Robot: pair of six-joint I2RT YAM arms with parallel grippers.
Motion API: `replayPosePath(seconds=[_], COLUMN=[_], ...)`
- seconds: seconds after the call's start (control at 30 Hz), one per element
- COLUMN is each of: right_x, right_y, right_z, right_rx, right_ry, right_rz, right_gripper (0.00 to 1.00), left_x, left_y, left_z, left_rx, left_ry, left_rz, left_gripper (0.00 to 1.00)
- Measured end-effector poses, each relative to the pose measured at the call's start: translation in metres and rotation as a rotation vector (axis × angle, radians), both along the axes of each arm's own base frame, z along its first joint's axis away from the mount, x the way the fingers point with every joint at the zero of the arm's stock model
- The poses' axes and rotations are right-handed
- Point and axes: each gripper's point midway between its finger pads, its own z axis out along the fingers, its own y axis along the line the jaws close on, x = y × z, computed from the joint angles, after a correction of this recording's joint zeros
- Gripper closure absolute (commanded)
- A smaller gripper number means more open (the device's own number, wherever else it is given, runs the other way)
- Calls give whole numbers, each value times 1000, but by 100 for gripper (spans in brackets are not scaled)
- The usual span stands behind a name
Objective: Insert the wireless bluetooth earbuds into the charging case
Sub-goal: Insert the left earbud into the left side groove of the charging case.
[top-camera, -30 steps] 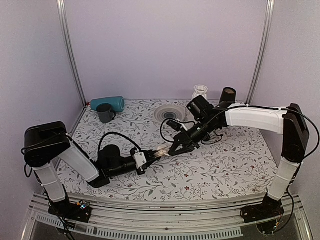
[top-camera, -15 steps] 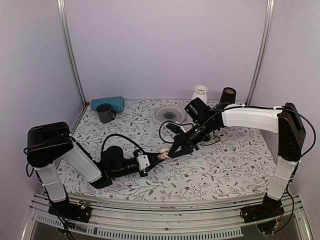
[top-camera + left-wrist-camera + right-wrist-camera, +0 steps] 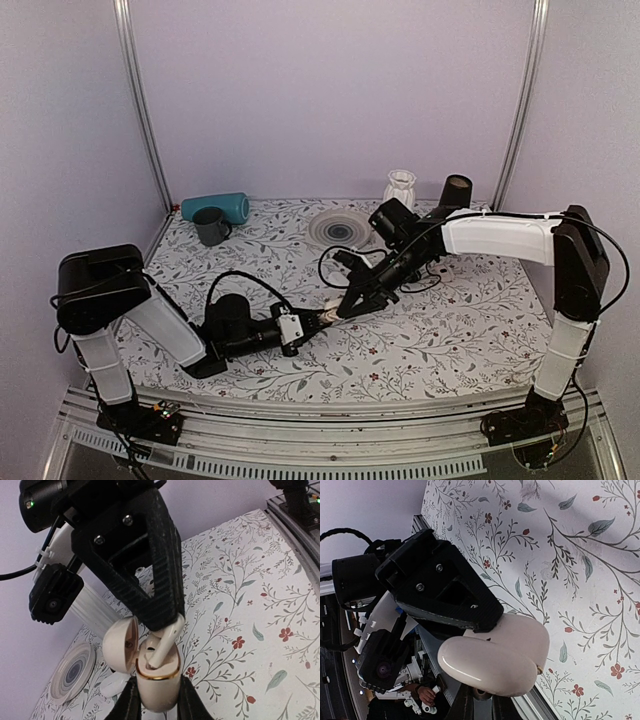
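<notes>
Floral-printed table under plain lilac walls. At the middle of the overhead view: charging case, on its side, lid flipped open toward the back, clamped around its lower body by the closed left gripper. Slanting stem-first into the open case: one white earbud, pinched at the head by the shut right gripper. Compared with a second ago: meeting point of both grippers lower and slightly further right in the overhead frame, left forearm swung right, right arm drawn slightly left. Further out, toward the back edge: striped plate, grey mug, teal cylinder, white vase, black cylinder.
</notes>
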Motion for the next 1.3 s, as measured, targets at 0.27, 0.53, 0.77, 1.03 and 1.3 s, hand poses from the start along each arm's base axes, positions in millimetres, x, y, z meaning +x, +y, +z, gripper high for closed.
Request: replayPosePath(seconds=[0.27,0.53,0.77,1.03,1.3], right_x=[-2,-5,-6,-3,2], right_y=[-2,-5,-7,-11,-16], right_z=[-6,-11,-20,-23,-26], right_rx=[-26,-69,-120,-168,-212], right_ry=[31,73,121,181,233], right_rz=[-1,-2,-4,-43,-101], right_gripper=[91,92,91,91,90], left_x=[-3,-6,-9,-6,-1], left_y=[-3,-7,-11,-17,-24], left_z=[-5,-11,-20,-23,-27], left_rx=[20,28,50,47,39], left_ry=[-11,-16,-18,-26,-31], left_rz=[-7,-12,-14,-2,10], left_gripper=[100,100,100,100,100])
